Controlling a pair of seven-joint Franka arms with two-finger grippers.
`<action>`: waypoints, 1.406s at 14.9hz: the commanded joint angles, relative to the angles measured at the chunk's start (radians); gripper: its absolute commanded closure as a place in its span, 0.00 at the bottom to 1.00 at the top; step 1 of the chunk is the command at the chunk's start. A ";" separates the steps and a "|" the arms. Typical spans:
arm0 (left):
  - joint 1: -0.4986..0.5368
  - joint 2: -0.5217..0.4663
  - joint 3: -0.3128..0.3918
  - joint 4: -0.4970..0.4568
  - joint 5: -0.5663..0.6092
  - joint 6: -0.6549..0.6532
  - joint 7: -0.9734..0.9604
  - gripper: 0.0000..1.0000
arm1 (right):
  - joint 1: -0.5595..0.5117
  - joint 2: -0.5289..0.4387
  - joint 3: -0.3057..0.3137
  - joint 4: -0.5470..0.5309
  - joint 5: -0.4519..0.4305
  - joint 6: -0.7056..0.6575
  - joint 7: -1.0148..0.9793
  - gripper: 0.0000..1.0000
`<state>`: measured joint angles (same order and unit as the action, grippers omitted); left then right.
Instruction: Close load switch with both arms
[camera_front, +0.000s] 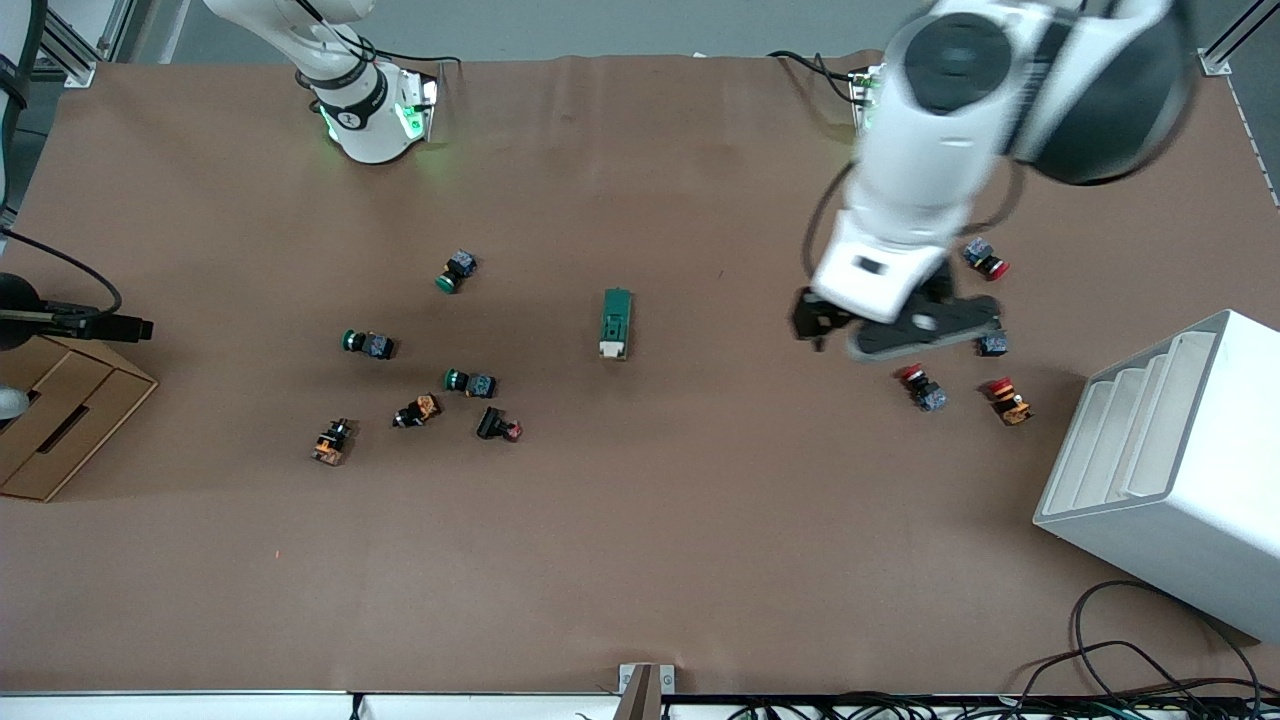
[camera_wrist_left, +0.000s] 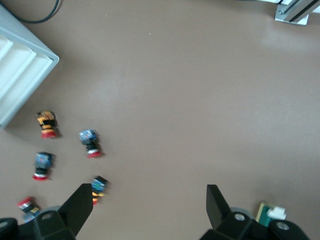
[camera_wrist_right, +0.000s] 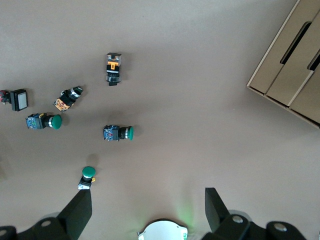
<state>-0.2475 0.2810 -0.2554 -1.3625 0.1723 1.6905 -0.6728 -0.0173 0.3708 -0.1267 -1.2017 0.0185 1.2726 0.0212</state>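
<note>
Brown paper covers your bench (camera_front: 640, 560), and the load switch (camera_front: 616, 323) lies flat near its middle, cream lever end nearer the front camera, nothing touching it. Your left end effector (camera_front: 893, 330) hangs over the bench toward the left arm's end, above a scatter of red-capped buttons (camera_front: 921, 388); its fingers (camera_wrist_left: 80, 205) stand wide apart and hold nothing, and the switch (camera_wrist_left: 270, 213) shows just beside one of them in the left wrist view. Your right end effector (camera_wrist_right: 147, 210) is up over the green-capped buttons (camera_wrist_right: 118, 133) toward the right arm's end, fingers (camera_wrist_right: 77, 210) also spread wide and empty. You have a white rack (camera_front: 1170, 470) and a cardboard box (camera_front: 60, 420) at the bench ends.
</note>
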 joint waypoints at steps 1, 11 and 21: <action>0.129 -0.057 -0.001 -0.027 -0.147 -0.049 0.192 0.00 | -0.024 -0.007 0.022 0.016 0.015 -0.018 -0.032 0.00; 0.178 -0.227 0.186 -0.110 -0.175 -0.133 0.502 0.00 | 0.006 -0.050 0.029 0.005 0.020 -0.021 -0.003 0.00; 0.180 -0.378 0.160 -0.296 -0.171 -0.118 0.507 0.00 | 0.026 -0.239 0.030 -0.181 0.006 0.065 0.029 0.00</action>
<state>-0.0749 -0.0526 -0.0896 -1.6063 0.0080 1.5542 -0.1852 0.0133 0.2526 -0.1028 -1.2282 0.0275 1.2849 0.0345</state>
